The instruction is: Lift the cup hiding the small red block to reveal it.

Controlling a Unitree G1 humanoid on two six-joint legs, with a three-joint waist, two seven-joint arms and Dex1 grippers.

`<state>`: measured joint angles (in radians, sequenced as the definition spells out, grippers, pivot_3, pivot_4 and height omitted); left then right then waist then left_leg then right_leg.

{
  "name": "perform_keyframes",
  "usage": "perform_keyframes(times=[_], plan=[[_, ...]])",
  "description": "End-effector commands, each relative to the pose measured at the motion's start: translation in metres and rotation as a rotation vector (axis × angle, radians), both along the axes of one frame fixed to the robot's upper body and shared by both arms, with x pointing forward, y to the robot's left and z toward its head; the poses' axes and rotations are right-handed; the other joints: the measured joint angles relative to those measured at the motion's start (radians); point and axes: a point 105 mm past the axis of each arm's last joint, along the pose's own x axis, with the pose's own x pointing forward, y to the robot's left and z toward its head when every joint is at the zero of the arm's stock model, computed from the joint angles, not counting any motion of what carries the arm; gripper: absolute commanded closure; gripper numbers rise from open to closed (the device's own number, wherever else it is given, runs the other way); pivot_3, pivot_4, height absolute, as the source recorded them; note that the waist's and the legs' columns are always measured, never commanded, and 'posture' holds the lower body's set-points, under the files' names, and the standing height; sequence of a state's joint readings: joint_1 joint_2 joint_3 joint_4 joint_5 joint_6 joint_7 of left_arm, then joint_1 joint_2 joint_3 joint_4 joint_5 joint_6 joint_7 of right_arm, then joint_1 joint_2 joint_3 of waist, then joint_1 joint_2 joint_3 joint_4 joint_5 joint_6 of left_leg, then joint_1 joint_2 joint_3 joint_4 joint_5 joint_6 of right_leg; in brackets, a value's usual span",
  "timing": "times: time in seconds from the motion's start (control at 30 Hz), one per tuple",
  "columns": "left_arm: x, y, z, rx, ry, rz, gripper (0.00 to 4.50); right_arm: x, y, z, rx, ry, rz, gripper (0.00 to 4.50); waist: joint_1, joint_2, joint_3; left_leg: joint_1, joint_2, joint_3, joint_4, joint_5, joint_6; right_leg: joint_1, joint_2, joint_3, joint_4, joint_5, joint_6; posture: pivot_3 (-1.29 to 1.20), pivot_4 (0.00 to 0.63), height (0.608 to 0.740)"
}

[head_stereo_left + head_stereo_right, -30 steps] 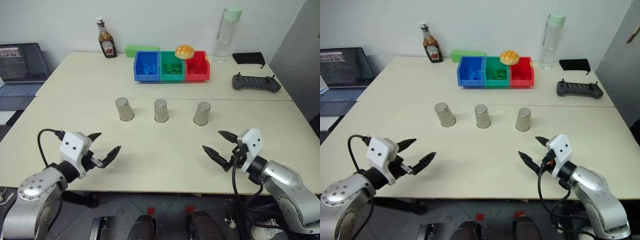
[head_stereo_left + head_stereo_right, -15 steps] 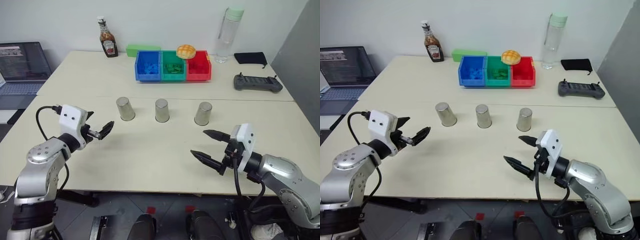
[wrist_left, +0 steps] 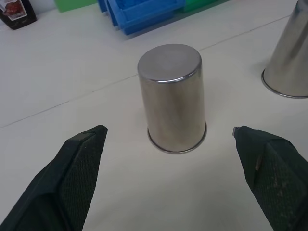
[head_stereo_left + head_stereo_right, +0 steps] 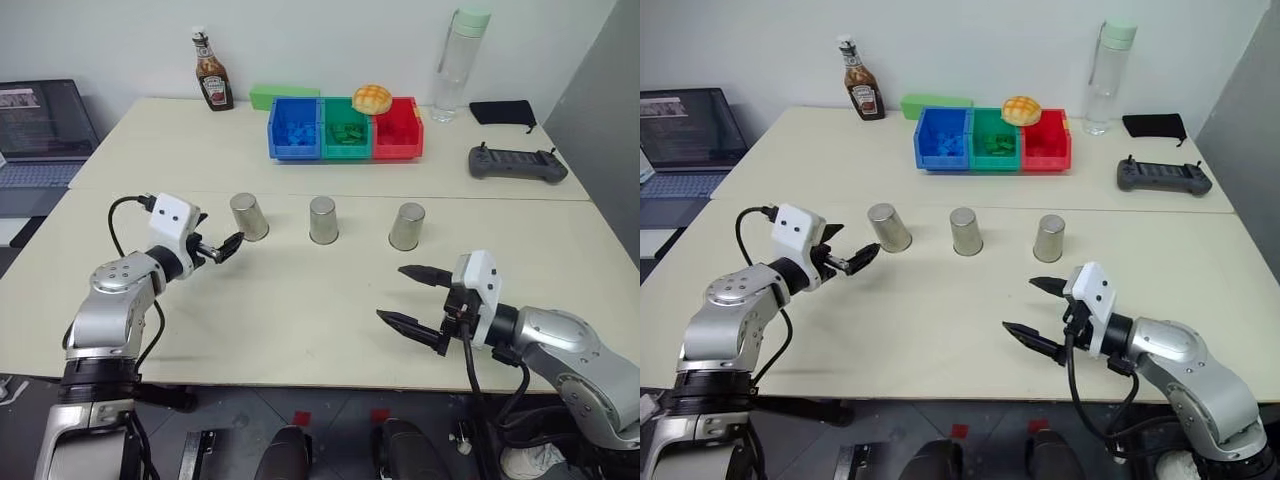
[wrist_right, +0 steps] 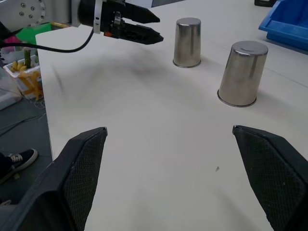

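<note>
Three identical shiny silver tumblers, slightly tapered and unmarked, standing mouth-down in a row across mid-table, well apart from each other. Left cup [image 4: 249, 217] sitting at nine o'clock of the middle cup [image 4: 322, 220]; right cup [image 4: 406, 226] sitting at three o'clock of it. All resting flat and upright, rims touching the tabletop, closed bases facing up.

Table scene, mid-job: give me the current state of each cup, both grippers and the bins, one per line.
left cup: upside down on the table, untouched
middle cup: upside down, untouched
right cup: upside down, untouched
left gripper: open, just short of the left cup, holding nothing
right gripper: open, empty, apart from the cups
bins: open-topped, a bun resting on their back rim
</note>
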<state>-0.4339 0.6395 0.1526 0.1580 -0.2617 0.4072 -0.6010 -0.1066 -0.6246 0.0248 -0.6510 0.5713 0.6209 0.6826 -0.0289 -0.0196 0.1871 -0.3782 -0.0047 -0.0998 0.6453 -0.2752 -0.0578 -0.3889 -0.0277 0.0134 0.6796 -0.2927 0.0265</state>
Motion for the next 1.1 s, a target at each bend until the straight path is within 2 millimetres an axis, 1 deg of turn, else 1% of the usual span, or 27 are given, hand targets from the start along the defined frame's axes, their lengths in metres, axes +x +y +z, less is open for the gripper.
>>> perform_keyframes(times=[0.03, 0.2, 0.33, 0.63, 0.7, 0.73, 0.77, 0.87, 0.93, 0.97, 1.1], plan=[[0.01, -0.006, 0.008, -0.004, -0.032, -0.011, 0.0, -0.001, 0.003, 0.01, 0.013, -0.051, 0.017, 0.04, 0.0, 0.0, 0.0, 0.0, 0.0, 0.0, 0.0, 0.0, 0.0, 0.0, 0.0, 0.0, 0.0, 0.0, 0.0, 0.0, 0.15, 0.74], [0.027, -0.013, 0.008, -0.022, -0.037, 0.005, 0.0, 0.001, 0.003, 0.013, 0.015, -0.058, 0.014, 0.04, 0.0, 0.0, 0.0, 0.0, 0.0, -0.001, 0.0, 0.0, 0.0, 0.0, 0.0, -0.002, 0.0, 0.0, 0.0, 0.0, 0.15, 0.74], [0.036, -0.017, 0.009, -0.036, -0.035, 0.002, 0.0, 0.002, 0.003, 0.016, 0.017, -0.061, 0.011, 0.04, 0.0, 0.0, 0.0, -0.001, -0.001, 0.0, 0.001, 0.0, 0.0, 0.0, 0.0, -0.004, 0.0, 0.0, 0.001, 0.0, 0.15, 0.74], [0.058, -0.017, 0.012, -0.035, -0.045, 0.037, 0.0, 0.002, 0.005, 0.018, 0.019, -0.061, 0.008, 0.04, 0.0, 0.0, 0.0, -0.001, -0.001, 0.0, 0.001, 0.0, 0.0, 0.0, 0.0, -0.005, 0.001, 0.001, 0.001, 0.0, 0.15, 0.74], [0.061, -0.018, 0.013, -0.05, -0.04, 0.032, 0.37, 0.002, 0.006, 0.019, 0.019, -0.062, 0.009, 0.0, 0.0, 0.0, 0.0, -0.002, -0.001, 0.0, 0.002, 0.0, 0.0, 0.0, 0.0, -0.005, 0.001, 0.001, 0.001, 0.0, 0.15, 0.74], [0.062, -0.018, 0.012, -0.054, -0.037, 0.033, 0.47, 0.002, 0.006, 0.019, 0.019, -0.063, 0.009, 0.0, 0.0, 0.0, 0.0, -0.001, -0.001, 0.0, 0.001, 0.0, 0.0, 0.0, 0.0, -0.005, 0.001, 0.001, 0.001, 0.0, 0.15, 0.74], [0.063, -0.019, 0.012, -0.054, -0.034, 0.03, 0.76, 0.002, 0.007, 0.02, 0.021, -0.064, 0.008, 0.0, -0.001, 0.0, 0.0, -0.002, -0.001, 0.0, 0.002, 0.0, 0.0, 0.0, 0.0, -0.005, 0.001, 0.001, 0.001, 0.0, 0.15, 0.74], [0.064, -0.019, 0.009, -0.054, -0.018, 0.023, 1.26, 0.002, 0.007, 0.021, 0.022, -0.065, 0.006, 0.0, -0.003, 0.0, 0.0, -0.002, -0.001, 0.001, 0.001, 0.0, 0.0, -0.001, 0.0, -0.005, 0.001, 0.001, 0.001, 0.0, 0.15, 0.74], [0.065, -0.019, 0.009, -0.048, -0.02, 0.022, 1.69, 0.003, 0.006, 0.021, 0.022, -0.066, 0.005, 0.0, -0.002, 0.0, 0.0, -0.002, -0.001, 0.0, 0.001, 0.0, 0.0, -0.001, 0.0, -0.005, 0.001, 0.001, 0.001, 0.0, 0.15, 0.74], [0.066, -0.019, 0.01, -0.05, -0.024, 0.024, 1.81, 0.003, 0.007, 0.022, 0.023, -0.067, 0.004, 0.0, -0.002, 0.0, 0.0, -0.002, -0.001, 0.0, 0.001, 0.0, 0.0, -0.001, 0.0, -0.005, 0.001, 0.001, 0.001, 0.0, 0.15, 0.74], [0.067, -0.018, 0.011, -0.054, -0.028, 0.03, 1.81, 0.004, 0.008, 0.023, 0.027, -0.07, 0.003, 0.0, -0.002, 0.0, 0.0, -0.002, -0.001, 0.001, 0.002, 0.0, 0.0, -0.001, 0.0, -0.005, 0.001, 0.001, 0.001, 0.0, 0.15, 0.74]])
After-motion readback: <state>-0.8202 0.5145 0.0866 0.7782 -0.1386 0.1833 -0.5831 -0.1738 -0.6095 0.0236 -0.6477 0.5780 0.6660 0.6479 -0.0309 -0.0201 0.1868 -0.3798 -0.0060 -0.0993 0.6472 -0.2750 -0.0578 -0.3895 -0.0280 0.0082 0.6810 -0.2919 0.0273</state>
